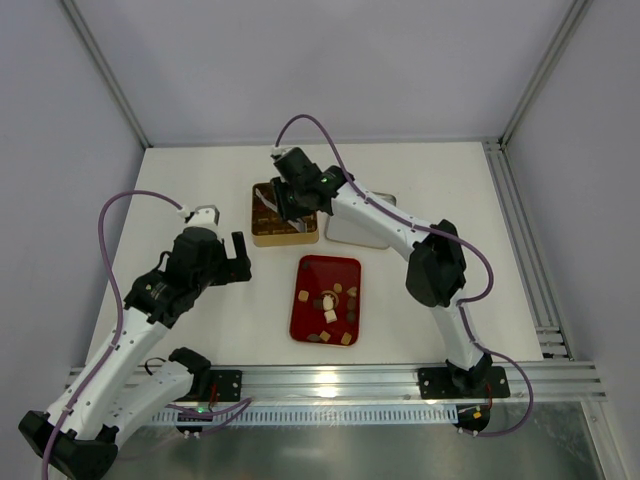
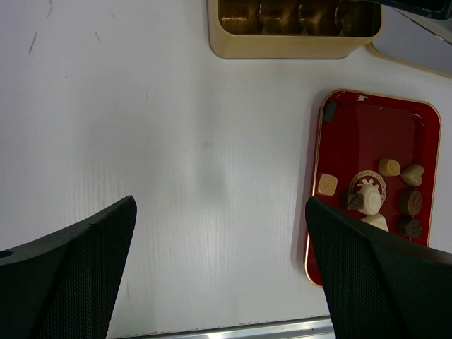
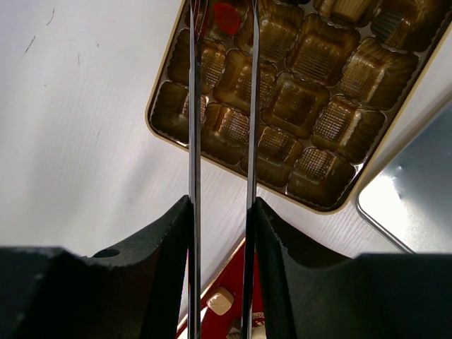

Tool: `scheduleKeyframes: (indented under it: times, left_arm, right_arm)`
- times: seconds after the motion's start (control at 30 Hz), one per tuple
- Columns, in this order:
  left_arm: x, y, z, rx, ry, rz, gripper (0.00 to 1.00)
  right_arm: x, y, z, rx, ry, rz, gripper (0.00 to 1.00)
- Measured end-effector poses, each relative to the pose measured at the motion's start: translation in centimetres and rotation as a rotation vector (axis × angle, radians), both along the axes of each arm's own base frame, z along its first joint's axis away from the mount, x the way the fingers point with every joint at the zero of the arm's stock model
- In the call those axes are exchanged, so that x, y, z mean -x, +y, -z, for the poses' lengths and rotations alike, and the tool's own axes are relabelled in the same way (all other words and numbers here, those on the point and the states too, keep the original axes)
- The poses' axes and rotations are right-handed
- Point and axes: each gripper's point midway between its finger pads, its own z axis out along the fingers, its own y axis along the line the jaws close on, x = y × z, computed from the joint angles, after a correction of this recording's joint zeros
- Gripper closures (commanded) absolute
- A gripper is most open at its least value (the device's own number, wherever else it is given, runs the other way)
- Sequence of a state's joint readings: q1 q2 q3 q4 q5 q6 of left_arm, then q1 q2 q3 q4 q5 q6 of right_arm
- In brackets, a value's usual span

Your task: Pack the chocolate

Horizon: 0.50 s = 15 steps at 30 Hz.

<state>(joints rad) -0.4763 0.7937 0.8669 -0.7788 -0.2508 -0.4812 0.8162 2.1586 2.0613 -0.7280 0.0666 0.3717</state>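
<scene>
Packing has barely begun. The chocolate (image 1: 327, 306) lies mostly on the red tray (image 1: 330, 270), and nearly every cup of the gold box (image 3: 311, 106) is empty. The right gripper (image 3: 222, 21) hovers over the box, jaws narrow; whether they grasp anything I cannot tell. The left gripper (image 2: 220, 205) hangs released above the tabletop (image 2: 141, 106).

One red tray (image 1: 325, 270) holds about eleven chocolate pieces (image 1: 329, 316) in the top view, though they are too small there for a sure count. The left wrist view shows nine of them in plain sight: five pale pieces (image 2: 326, 184) and four dark pieces (image 2: 410, 201). Beyond the red tray stands one gold box (image 1: 285, 241), with four cells (image 3: 272, 145) along the edge nearest the tray. One silvery lid (image 1: 350, 236) lies beyond the tray too, just right of that box.
</scene>
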Motion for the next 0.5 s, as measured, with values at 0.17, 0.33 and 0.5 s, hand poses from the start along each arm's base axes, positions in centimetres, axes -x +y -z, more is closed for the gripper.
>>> scheduleKeyframes:
  times: [0.17,0.33,0.5]
  left_arm:
    - [0.0,0.0,0.0,0.000,0.000,0.000,0.00]
    - [0.0,0.0,0.0,0.000,0.000,0.000,0.00]
    - [0.0,0.0,0.0,0.000,0.000,0.000,0.00]
  right_arm:
    - [0.1,-0.9,-1.3,0.007,-0.026,0.014,0.58]
    - [1.6,-3.0,-5.2,-0.023,-0.076,0.029,0.59]
    - [5.6,-7.8,-8.8,-0.046,-0.112,0.049,0.59]
